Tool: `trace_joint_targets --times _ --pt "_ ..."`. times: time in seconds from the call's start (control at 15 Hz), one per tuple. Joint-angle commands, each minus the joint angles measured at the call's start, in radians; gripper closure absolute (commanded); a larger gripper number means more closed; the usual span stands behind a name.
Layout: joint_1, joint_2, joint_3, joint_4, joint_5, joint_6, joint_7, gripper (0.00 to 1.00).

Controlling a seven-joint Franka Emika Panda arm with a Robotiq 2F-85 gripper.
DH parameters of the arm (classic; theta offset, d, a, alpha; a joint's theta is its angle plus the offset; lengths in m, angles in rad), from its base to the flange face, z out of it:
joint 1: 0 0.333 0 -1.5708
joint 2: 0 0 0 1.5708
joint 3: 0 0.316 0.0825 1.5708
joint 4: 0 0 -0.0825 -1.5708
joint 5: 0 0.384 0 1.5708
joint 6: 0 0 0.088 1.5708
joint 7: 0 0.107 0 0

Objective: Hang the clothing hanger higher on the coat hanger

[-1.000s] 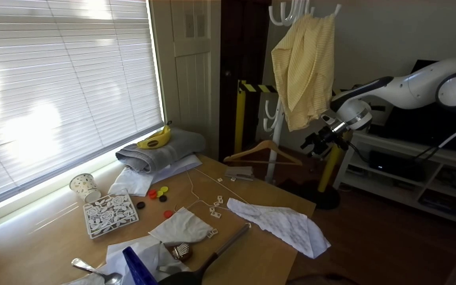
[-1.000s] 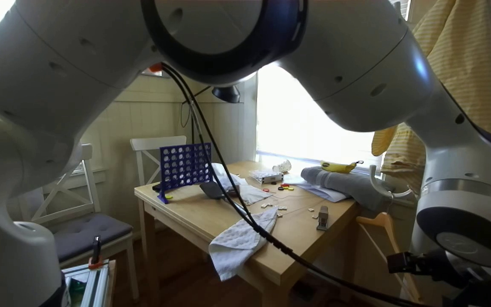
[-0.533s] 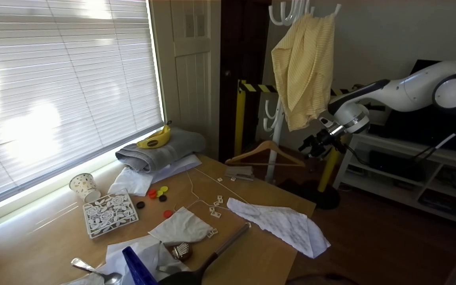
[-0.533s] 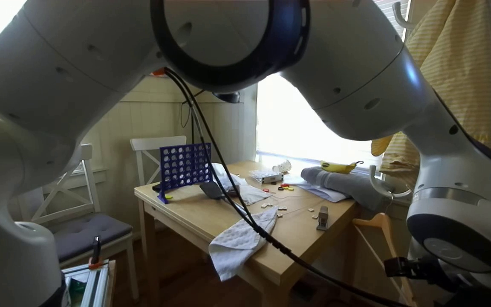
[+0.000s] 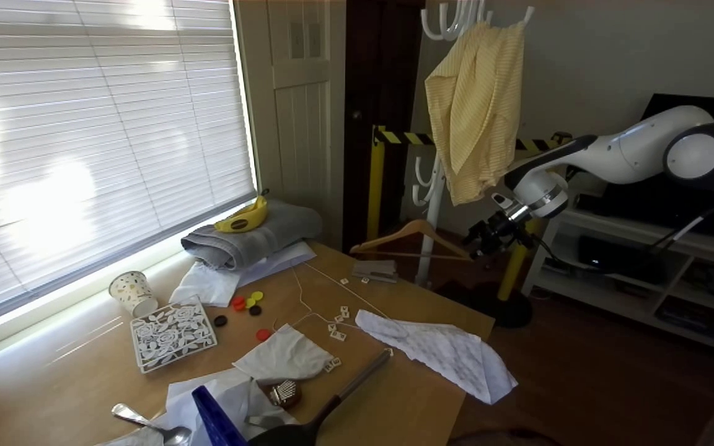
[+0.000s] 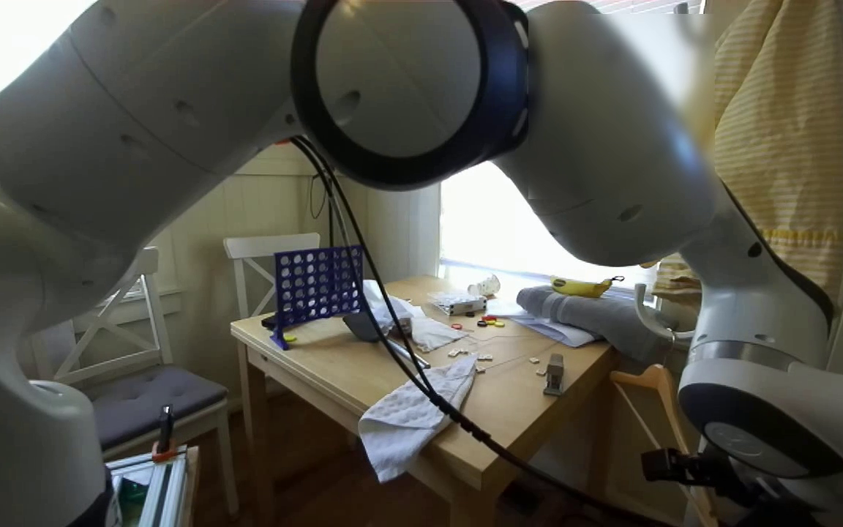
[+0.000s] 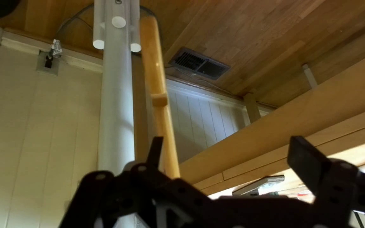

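Tabletop (image 5: 419, 396): wooden, cluttered. Coat hanger (image 5: 433, 210): two o'clock from tabletop in exterior view. Yellow garment (image 5: 478, 111): draped at upper hooks (image 5: 434, 36). Clothing hanger (image 5: 419, 226): hanging at lower hook (image 6: 640, 301), seven o'clock from garment. Gripper (image 7: 227, 148): three o'clock from clothing hanger, near its end, fingers (image 7: 306, 161) wide apart; contact with wood unclear. Small discs (image 5: 238, 305): on tabletop, red, yellow, black.

Same table (image 5: 406, 396) in both exterior views
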Motion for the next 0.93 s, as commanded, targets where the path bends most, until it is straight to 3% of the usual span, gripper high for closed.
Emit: trace_joint_targets --times 0.0,0.87 --pt "0.0 0.028 -0.007 0.056 0.042 0.036 0.033 0.0" --pt "0.02 0.05 -0.002 0.09 0.016 0.037 0.044 0.0"
